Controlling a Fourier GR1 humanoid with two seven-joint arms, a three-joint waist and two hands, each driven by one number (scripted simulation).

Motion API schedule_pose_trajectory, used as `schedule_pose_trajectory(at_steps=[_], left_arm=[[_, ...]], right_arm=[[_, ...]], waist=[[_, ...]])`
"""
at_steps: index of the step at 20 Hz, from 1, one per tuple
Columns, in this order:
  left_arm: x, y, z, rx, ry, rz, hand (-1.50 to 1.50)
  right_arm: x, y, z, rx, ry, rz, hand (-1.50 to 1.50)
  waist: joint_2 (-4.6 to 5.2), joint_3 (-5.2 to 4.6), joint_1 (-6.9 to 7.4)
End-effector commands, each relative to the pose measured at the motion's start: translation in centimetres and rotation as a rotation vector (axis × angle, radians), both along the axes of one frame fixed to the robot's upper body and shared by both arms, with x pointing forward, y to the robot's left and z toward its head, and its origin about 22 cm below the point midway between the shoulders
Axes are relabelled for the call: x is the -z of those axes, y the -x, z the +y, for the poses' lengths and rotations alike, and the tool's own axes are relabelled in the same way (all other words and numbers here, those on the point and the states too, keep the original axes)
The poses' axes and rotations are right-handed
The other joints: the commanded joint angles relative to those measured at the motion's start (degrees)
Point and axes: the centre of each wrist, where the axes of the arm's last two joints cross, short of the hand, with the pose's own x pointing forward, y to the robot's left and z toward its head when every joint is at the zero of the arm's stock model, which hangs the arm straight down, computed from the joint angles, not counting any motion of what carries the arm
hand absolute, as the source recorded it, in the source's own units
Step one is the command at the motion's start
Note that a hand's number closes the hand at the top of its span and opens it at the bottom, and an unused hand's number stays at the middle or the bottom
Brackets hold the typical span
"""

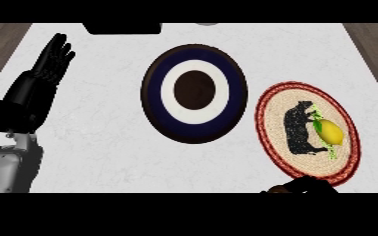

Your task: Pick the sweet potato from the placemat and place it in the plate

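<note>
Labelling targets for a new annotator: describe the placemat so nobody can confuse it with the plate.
On the white marbled counter two round things lie side by side. The placemat is the right one, nearer the lower edge: a woven tan disc with a red braided rim and a black animal figure, carrying a yellow item. The dark blue plate to its left has white and brown rings instead.

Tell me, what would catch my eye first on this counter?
Probably the big round plate in the middle, dark with a white ring like a target. To its right lies a red-rimmed woven placemat bearing a black animal shape, with a small yellow object resting on it. At the far left, the robot's black left hand rests open, fingers up.
</note>
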Motion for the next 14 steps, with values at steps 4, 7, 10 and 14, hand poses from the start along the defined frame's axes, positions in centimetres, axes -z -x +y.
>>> schedule_pose_trajectory(at_steps=[4,7,10,14], left_arm=[[0.0,-0.4,-1.0,0.015,0.007,-0.002,0.00],[-0.4,-0.9,-2.6,0.023,0.006,-0.017,0.00],[0.6,-0.8,-1.8,0.045,0.004,0.009,0.00],[-1.1,-1.6,-1.7,0.019,-0.008,-0.017,0.00]], right_arm=[[-1.7,-5.3,4.2,-0.074,0.010,-0.025,1.50],[-4.5,-6.7,5.1,-0.098,-0.047,-0.026,1.50],[-4.7,-10.4,6.6,-0.105,-0.089,-0.023,1.50],[-4.4,-13.7,9.4,-0.109,-0.124,0.002,1.50]], waist=[[0.30,0.03,1.08],[0.33,0.03,1.15],[0.42,0.04,1.46],[0.30,0.05,1.32]])
